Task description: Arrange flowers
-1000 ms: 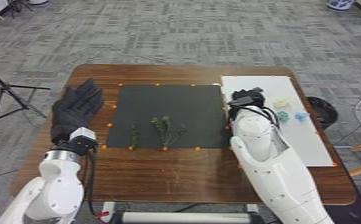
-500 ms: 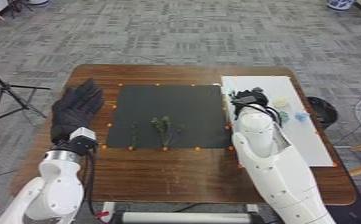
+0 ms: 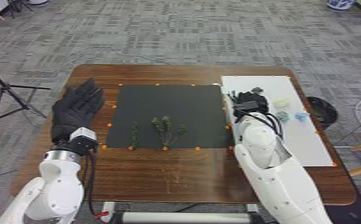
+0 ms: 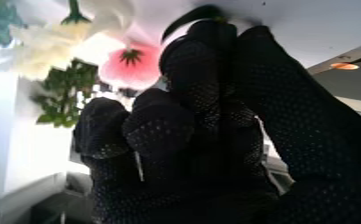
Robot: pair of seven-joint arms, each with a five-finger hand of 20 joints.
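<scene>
In the head view, your right robot hand [image 3: 251, 104] sits over the left edge of the white board [image 3: 303, 147], toward the board's far end, and is much the nearer arm to the blooms there. The grey bloom [image 3: 257, 90] lies just beyond it; the cream bloom [image 3: 281, 102] is close on its right, with the teal bloom [image 3: 283, 116] and blue bloom [image 3: 302, 117] right and nearer the table's [image 3: 185, 175] near edge. On your other side is the dark mat [image 3: 150, 102], where the tall sprig [image 3: 166, 132] runs lengthwise from near edge to middle, so you'd likely have to cross leftward. Your left robot hand [image 3: 77, 107] hovers straight-fingered by the table's left edge, out of the way. In the right wrist view, the pink bloom [image 4: 123, 72] is just beside the right robot hand, with green leaves [image 4: 63, 95] near; those crowding heads could snag. A dark curved strip [image 4: 185, 19] is close too, but you can't tell whether that hand grips it.
</scene>
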